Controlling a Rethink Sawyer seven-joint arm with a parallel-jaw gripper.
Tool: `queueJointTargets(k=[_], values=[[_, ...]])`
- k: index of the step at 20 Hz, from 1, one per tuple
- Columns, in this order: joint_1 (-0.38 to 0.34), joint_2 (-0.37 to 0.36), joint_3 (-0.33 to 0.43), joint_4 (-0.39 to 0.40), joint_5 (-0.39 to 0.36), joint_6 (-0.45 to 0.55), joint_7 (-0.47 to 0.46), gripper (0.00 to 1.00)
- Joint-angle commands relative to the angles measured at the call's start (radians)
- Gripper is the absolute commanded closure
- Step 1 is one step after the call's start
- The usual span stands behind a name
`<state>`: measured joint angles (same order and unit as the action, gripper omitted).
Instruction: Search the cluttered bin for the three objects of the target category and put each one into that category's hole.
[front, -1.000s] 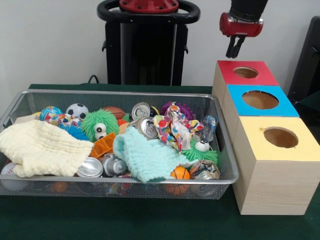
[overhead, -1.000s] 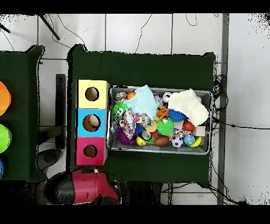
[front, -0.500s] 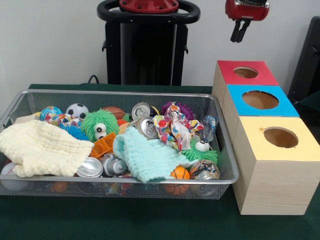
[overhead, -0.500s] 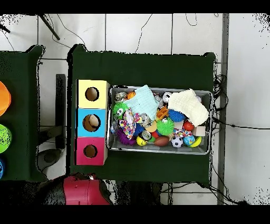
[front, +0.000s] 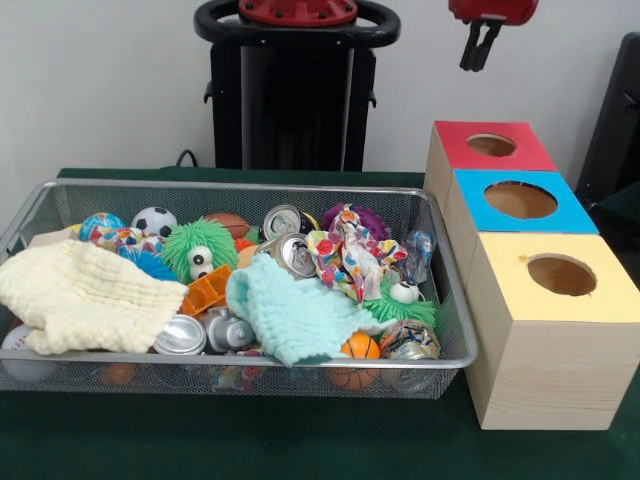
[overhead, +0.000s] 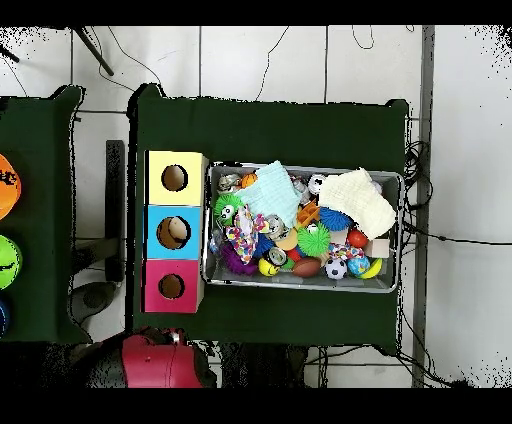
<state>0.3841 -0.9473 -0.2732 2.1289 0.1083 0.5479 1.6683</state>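
The bin (front: 452, 352) is a silver wire-mesh basket on the green table, full of balls, crushed cans, cloths and fuzzy toys; it also shows in the overhead view (overhead: 302, 284). Three wooden boxes stand beside it, each with a round hole: red (front: 491, 146), blue (front: 520, 200) and yellow (front: 561, 274). My gripper (front: 478, 47) hangs high above and behind the red box, near the picture's top edge, with nothing in it. The overhead view shows only the red arm (overhead: 158, 360) below the red box (overhead: 171, 286).
In the bin lie a cream cloth (front: 85, 295), a mint cloth (front: 290, 315), a patterned cloth (front: 345, 255), cans (front: 290, 252), a soccer ball (front: 154, 221) and green fuzzy toys (front: 198, 250). The black pedestal (front: 295, 90) stands behind the table.
The gripper has risen from just above the red box toward the picture's top edge. The arm has stayed in much the same place in the overhead view. Nothing in the bin has moved.
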Motion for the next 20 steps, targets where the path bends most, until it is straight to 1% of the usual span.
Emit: queueJointTargets(k=[1, 5, 12, 15, 20], values=[[-0.077, 0.008, 0.021, -0.049, 0.03, 0.02, 0.187, 1.0], [-0.187, 0.034, 0.057, -0.025, 0.012, -0.041, 0.1, 1.0], [-0.32, 0.023, 0.075, -0.012, -0.056, -0.062, 0.013, 1.0], [-0.362, 0.013, 0.077, -0.011, -0.085, -0.061, -0.011, 1.0], [-0.418, -0.015, 0.087, 0.029, -0.129, -0.084, -0.027, 1.0]])
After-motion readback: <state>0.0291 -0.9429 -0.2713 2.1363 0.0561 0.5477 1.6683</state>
